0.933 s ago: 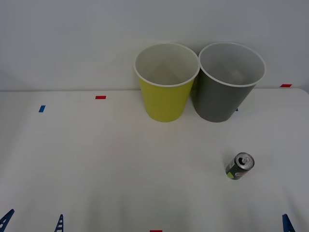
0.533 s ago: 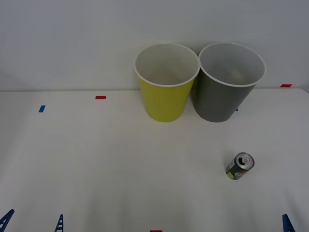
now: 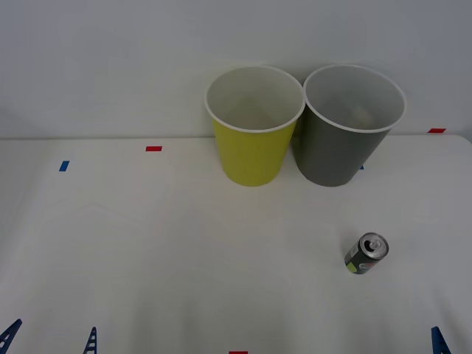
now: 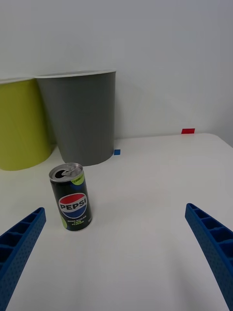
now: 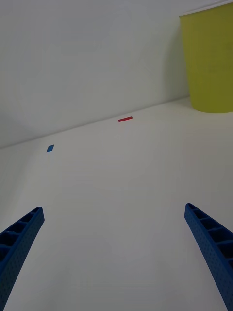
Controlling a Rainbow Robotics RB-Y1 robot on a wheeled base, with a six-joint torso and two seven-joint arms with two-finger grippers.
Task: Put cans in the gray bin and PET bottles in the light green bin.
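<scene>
A small dark can (image 3: pixel 365 254) with a silver top stands upright on the white table, in front of the gray bin (image 3: pixel 346 140). The light green bin (image 3: pixel 253 147) stands to the left of the gray bin, touching it. My right gripper (image 4: pixel 114 210) is open and low over the table, with the can (image 4: pixel 71 197) a short way ahead near one finger (image 4: pixel 19 243) and the gray bin (image 4: pixel 80 116) behind it. At the near left my left gripper (image 5: pixel 112 209) is open and empty, with the light green bin (image 5: pixel 211 58) far ahead. PET bottles are out of view.
Both bins stand against a pale wall at the back of the table (image 3: pixel 184 243). Small tape marks lie on the table: red (image 3: pixel 153 148), blue (image 3: pixel 64 166) and red (image 3: pixel 436 130).
</scene>
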